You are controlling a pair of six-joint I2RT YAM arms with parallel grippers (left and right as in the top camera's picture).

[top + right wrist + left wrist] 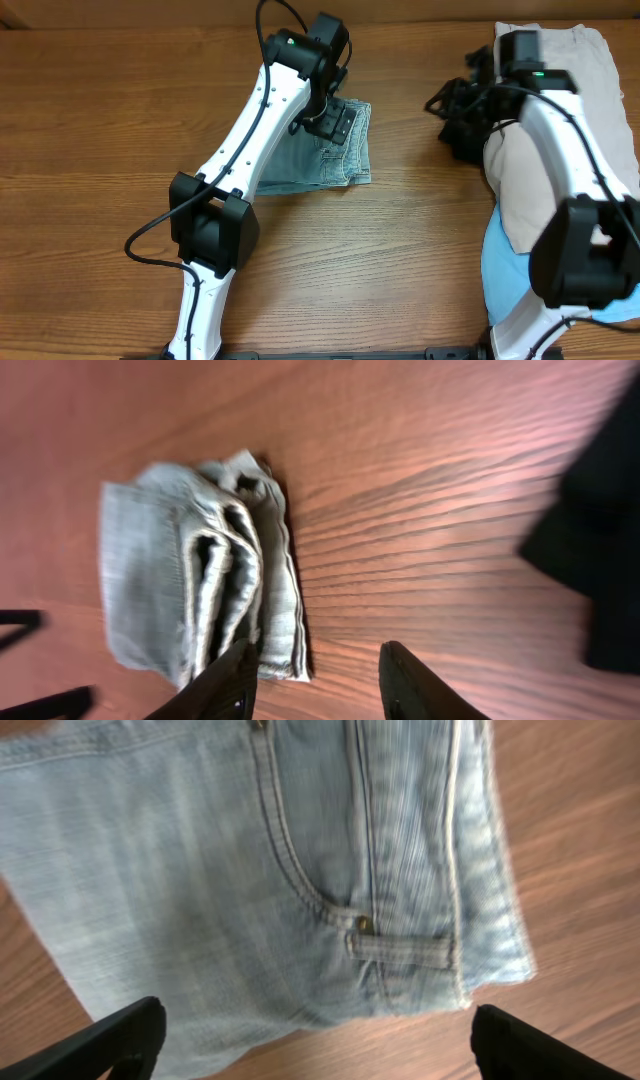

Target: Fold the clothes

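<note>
The light-blue denim shorts (335, 160) lie folded into a small bundle on the table's middle. They fill the left wrist view (300, 870) and show as a stacked bundle in the right wrist view (190, 580). My left gripper (335, 122) hovers just over them, open wide and empty (315, 1050). My right gripper (452, 105) is open and empty (320, 685), to the right of the denim and apart from it. The black garment (465, 140) lies beside it and shows in the right wrist view (600, 550). Beige shorts (590, 70) and a sky-blue garment (500, 285) lie under the right arm.
The wooden table (100, 120) has bare surface to the left and in front of the denim. The beige, black and sky-blue garments are piled along the right edge. The left arm (250, 130) stretches diagonally from the near edge.
</note>
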